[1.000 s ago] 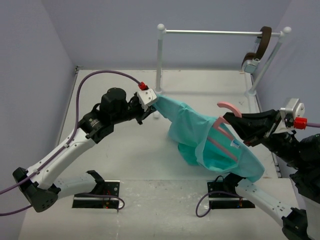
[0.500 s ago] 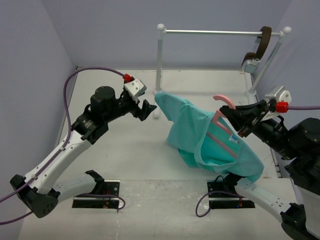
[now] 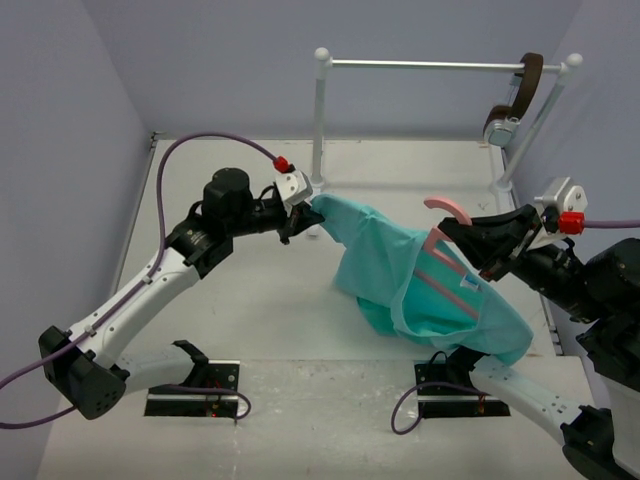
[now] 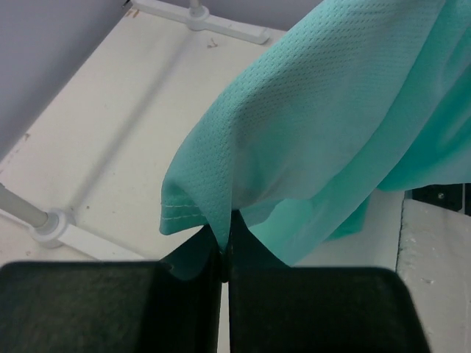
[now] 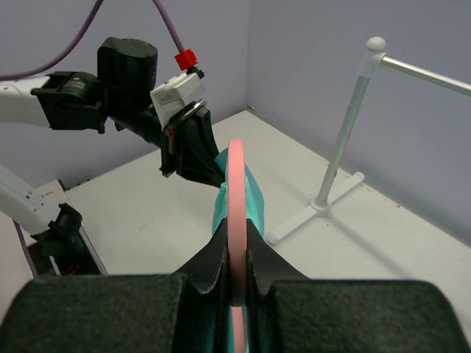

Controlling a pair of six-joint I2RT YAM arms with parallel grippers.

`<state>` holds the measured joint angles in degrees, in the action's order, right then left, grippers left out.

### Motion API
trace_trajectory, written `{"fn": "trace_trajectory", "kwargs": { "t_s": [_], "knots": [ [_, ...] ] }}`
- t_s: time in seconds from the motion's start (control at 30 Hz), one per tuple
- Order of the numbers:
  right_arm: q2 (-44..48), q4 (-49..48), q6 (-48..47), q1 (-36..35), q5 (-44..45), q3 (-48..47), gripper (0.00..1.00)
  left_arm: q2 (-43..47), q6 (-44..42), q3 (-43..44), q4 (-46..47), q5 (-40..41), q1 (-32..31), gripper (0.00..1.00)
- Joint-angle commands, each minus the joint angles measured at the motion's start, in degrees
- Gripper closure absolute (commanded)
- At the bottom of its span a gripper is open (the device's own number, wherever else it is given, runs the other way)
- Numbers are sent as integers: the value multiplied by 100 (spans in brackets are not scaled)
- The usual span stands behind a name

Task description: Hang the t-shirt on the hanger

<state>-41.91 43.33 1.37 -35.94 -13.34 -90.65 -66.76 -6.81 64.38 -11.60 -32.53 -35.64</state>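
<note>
**A:** From above, the left hand [image 3: 298,214] is pressed together on a corner of the t-shirt [image 3: 385,260], lifting it off the surface [image 3: 250,300]. The rest of the cloth sags away from that hand toward the right hand [image 3: 472,243], which pinches the hanger [image 3: 443,272] just under its hook.

**B:** Is the shirt on it?

**A:** Partly, I'd judge. One pink arm lies inside the cloth beside the right hand. The end nearer the left hand looks covered. Too hard a pull could drag the hanger askew, or slide the cloth off the arm it covers.

**B:** And the left wrist view?

**A:** The fingers [image 4: 110,301] meet on a thin fold just behind the stitched hem [image 4: 180,213]. That's a small bite. Slick mesh under tension could slip free, and the shirt would be left hanging on the hanger.

**B:** Right wrist?

**A:** Its pads [image 5: 210,257] clamp the pink bar, which stands on edge straight ahead of the hand. The shirt is beyond it and the left hand farther out. The bar is thin, so a sideways tug from the cloth could twist it in the grip.
</note>
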Motion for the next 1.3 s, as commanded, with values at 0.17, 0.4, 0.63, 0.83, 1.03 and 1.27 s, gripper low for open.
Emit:
{"fn": "trace_trajectory", "kwargs": {
  "t_s": [0.17,0.4,0.63,0.83,1.03,1.27],
  "knots": [
    [-34,-12,-93,8,637,-115,100,154,274,368,88,1631,39,100],
    [7,-17,-72,1,245,-452,100,90,1044,803,-25,3249,324,100],
    [-15,100,-84,6,204,-546,100,-129,1480,990,-160,3738,495,100],
    [-103,143,-117,0,308,-528,100,-257,1621,1019,-72,2907,599,87],
    [-274,167,-277,8,484,-570,100,-312,2016,1264,-247,2915,1155,82],
    [-1060,640,-207,0,171,-1837,100,264,2087,1428,-81,2498,1191,0]
  ]
}}
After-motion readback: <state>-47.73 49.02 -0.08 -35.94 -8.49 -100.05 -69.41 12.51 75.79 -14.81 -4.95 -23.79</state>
